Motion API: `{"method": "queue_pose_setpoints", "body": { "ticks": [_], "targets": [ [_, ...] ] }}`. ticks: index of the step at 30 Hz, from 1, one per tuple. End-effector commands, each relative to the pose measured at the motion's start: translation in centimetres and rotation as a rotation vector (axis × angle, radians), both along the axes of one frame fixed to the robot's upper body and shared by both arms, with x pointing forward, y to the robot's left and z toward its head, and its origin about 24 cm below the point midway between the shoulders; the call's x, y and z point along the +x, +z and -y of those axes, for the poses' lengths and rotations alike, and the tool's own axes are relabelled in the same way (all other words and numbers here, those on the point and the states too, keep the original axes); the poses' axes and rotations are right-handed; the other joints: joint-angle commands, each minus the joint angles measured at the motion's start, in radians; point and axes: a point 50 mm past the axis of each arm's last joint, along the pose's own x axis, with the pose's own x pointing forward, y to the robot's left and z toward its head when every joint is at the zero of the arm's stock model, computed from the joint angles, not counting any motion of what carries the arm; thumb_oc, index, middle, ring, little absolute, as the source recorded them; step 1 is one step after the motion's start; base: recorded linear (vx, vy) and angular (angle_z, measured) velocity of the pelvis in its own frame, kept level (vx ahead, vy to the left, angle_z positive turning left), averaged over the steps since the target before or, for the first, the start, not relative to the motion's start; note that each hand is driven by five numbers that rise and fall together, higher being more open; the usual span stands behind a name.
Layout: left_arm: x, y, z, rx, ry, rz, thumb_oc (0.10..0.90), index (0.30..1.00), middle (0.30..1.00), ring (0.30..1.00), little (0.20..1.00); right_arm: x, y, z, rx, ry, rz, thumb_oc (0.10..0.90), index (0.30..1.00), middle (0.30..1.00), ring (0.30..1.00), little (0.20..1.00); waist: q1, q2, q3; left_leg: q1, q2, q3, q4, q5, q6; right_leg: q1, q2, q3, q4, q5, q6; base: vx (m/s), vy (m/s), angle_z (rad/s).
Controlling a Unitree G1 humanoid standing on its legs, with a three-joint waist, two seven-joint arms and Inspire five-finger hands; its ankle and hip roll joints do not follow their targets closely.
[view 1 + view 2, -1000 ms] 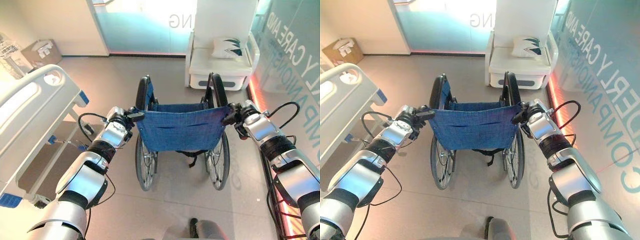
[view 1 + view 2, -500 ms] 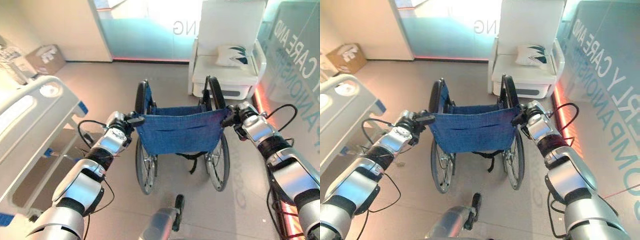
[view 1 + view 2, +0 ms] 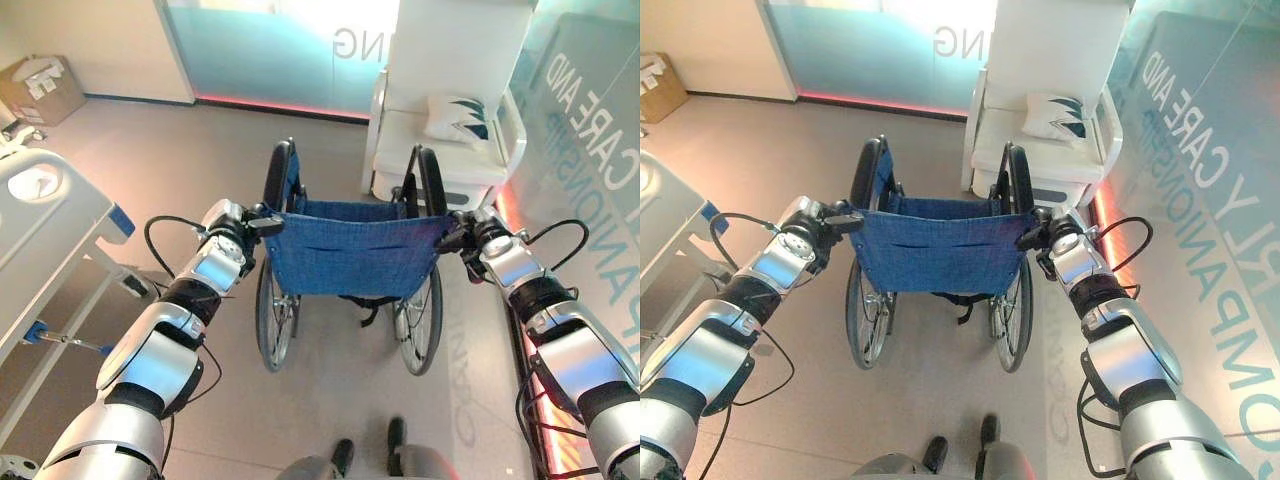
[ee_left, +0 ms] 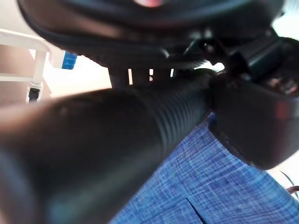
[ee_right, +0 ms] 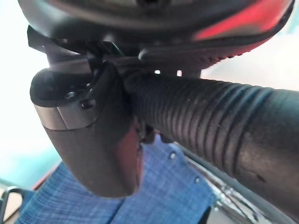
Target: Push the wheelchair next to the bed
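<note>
My left hand (image 3: 232, 232) is curled round the wheelchair's (image 3: 345, 262) left push handle (image 4: 154, 112); in the left wrist view the ribbed black grip runs right through my closed fingers, blue cloth just past it. My right hand (image 3: 474, 233) is wrapped the same way round the right push handle (image 5: 205, 121), thumb folded against the ribbed grip (wrist view shows it tight against the palm). Both arms reach forward, one at each side of the chair back.

The wheelchair stands on the grey floor (image 3: 190, 150) straight in front of me, back toward me, blue fabric backrest (image 3: 345, 252) stretched between the two handles, big spoked wheels below, black armrests pointing away.

The bed (image 3: 40, 225) is off to my left, white footboard end with a blue corner bumper (image 3: 120, 220), well apart from the chair, with open floor between them.

Ahead of the chair, near its right front, a white armchair (image 3: 440, 120) with a patterned cushion (image 3: 455, 115) on the seat. A cardboard box (image 3: 38, 88) sits by the far left wall. Glass panel with large lettering (image 3: 1210, 150) runs along my right.
</note>
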Motion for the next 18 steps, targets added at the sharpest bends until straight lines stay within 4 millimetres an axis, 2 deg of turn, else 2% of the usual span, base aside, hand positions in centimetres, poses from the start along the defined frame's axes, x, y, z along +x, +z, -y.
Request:
{"method": "queue_pose_setpoints", "body": {
  "ticks": [1,3,4,5,6,7,8,10,11,14,16,17,18],
  "targets": [
    [-1.2,-3.4,3.4,-0.209,-0.201,-0.091,0.400,0.300,0.300,0.300,0.300,0.8,4.1,-2.3,-0.185,0.255,0.138,0.400,0.300,0.300,0.300,0.300,0.011,-0.025,0.046,-0.017,0.028,0.154,0.117,-0.156,-0.058,-0.026,-0.054,0.050,0.001,0.239,-0.016,0.45,-0.367,0.55],
    [-1.1,-3.0,3.4,-0.205,-0.216,-0.089,0.400,0.300,0.300,0.300,0.300,0.8,4.9,-1.8,-0.203,0.254,0.153,0.400,0.300,0.300,0.300,0.300,0.007,-0.038,0.045,-0.022,0.056,0.149,0.164,-0.191,-0.075,-0.028,-0.064,0.056,0.049,0.211,-0.018,0.35,-0.411,0.61],
    [-1.1,-2.9,3.4,-0.210,-0.216,-0.084,0.400,0.300,0.300,0.300,0.300,0.9,5.3,-1.5,-0.204,0.250,0.160,0.400,0.300,0.300,0.300,0.300,0.007,-0.041,0.043,-0.023,0.070,0.152,0.173,-0.197,-0.087,-0.024,-0.068,0.050,0.053,0.210,-0.021,0.27,-0.428,0.68],
    [-1.0,-3.0,3.5,-0.229,-0.205,-0.086,0.400,0.300,0.300,0.300,0.300,0.9,5.6,-1.2,-0.206,0.252,0.168,0.400,0.300,0.300,0.300,0.300,0.005,-0.045,0.040,-0.013,0.105,0.159,0.178,-0.205,-0.109,-0.019,-0.070,0.034,0.093,0.210,-0.024,0.19,-0.308,0.57],
    [-1.0,-3.0,3.5,-0.232,-0.202,-0.089,0.400,0.300,0.300,0.300,0.300,0.9,5.7,-1.2,-0.207,0.255,0.168,0.400,0.300,0.300,0.300,0.300,0.005,-0.045,0.040,-0.011,0.110,0.159,0.177,-0.206,-0.112,-0.018,-0.069,0.032,0.100,0.209,-0.024,0.47,-0.516,0.84],
    [-1.6,-4.3,3.2,-0.235,-0.176,-0.123,0.400,0.300,0.300,0.300,0.300,0.8,5.8,-1.5,-0.207,0.281,0.156,0.400,0.300,0.300,0.300,0.300,-0.002,-0.045,0.030,0.044,0.192,0.180,0.170,-0.180,-0.152,-0.025,-0.067,-0.020,0.191,0.181,-0.031,0.52,-0.466,1.04],
    [-2.1,-5.1,3.0,-0.234,-0.159,-0.136,0.400,0.300,0.300,0.300,0.300,0.7,5.5,-1.6,-0.216,0.301,0.145,0.400,0.300,0.300,0.300,0.300,-0.002,-0.043,0.022,0.065,0.235,0.201,0.167,-0.130,-0.171,-0.017,-0.067,-0.057,0.206,0.167,-0.039,0.62,-0.532,1.02],
    [-2.6,-6.0,2.9,-0.231,-0.155,-0.154,0.400,0.300,0.300,0.300,0.300,0.6,5.4,-1.5,-0.228,0.313,0.130,0.400,0.300,0.300,0.300,0.300,-0.001,-0.039,0.005,0.066,0.287,0.223,0.180,-0.038,-0.184,0.013,-0.053,-0.090,0.202,0.138,-0.064,0.43,-0.368,0.63],
    [-2.8,-6.5,3.0,-0.231,-0.158,-0.160,0.400,0.300,0.300,0.300,0.300,0.5,5.2,-1.4,-0.240,0.313,0.131,0.400,0.300,0.300,0.300,0.300,0.003,-0.040,-0.002,0.046,0.305,0.239,0.206,0.017,-0.190,0.034,-0.045,-0.110,0.200,0.116,-0.081,0.39,-0.357,0.34],
    [-3.3,-7.4,3.3,-0.227,-0.164,-0.173,0.400,0.300,0.300,0.300,0.300,0.5,4.8,-1.4,-0.262,0.321,0.135,0.400,0.300,0.300,0.300,0.300,0.005,-0.045,-0.014,0.022,0.343,0.284,0.261,0.088,-0.200,0.074,-0.035,-0.156,0.204,0.074,-0.116,0.31,-0.305,0.18],
    [-3.7,-8.1,3.3,-0.231,-0.160,-0.177,0.400,0.300,0.300,0.300,0.300,0.4,4.4,-1.4,-0.288,0.338,0.128,0.400,0.300,0.300,0.300,0.300,0.008,-0.048,-0.020,0.014,0.355,0.314,0.290,0.112,-0.203,0.094,-0.030,-0.190,0.206,0.054,-0.128,0.36,-0.349,0.33],
    [-4.0,-8.4,3.3,-0.229,-0.168,-0.184,0.400,0.300,0.300,0.300,0.300,0.3,4.3,-1.3,-0.293,0.340,0.116,0.400,0.300,0.300,0.300,0.300,0.022,-0.054,-0.015,-0.027,0.356,0.337,0.306,0.128,-0.203,0.139,-0.017,-0.210,0.198,0.033,-0.141,0.37,-0.306,0.55],
    [-4.0,-8.5,3.4,-0.232,-0.171,-0.190,0.400,0.300,0.300,0.300,0.300,0.2,4.1,-1.4,-0.291,0.345,0.113,0.400,0.300,0.300,0.300,0.300,0.036,-0.056,-0.007,-0.047,0.325,0.333,0.307,0.109,-0.196,0.165,-0.014,-0.213,0.187,0.030,-0.140,0.37,-0.292,0.50]
  ]
}}
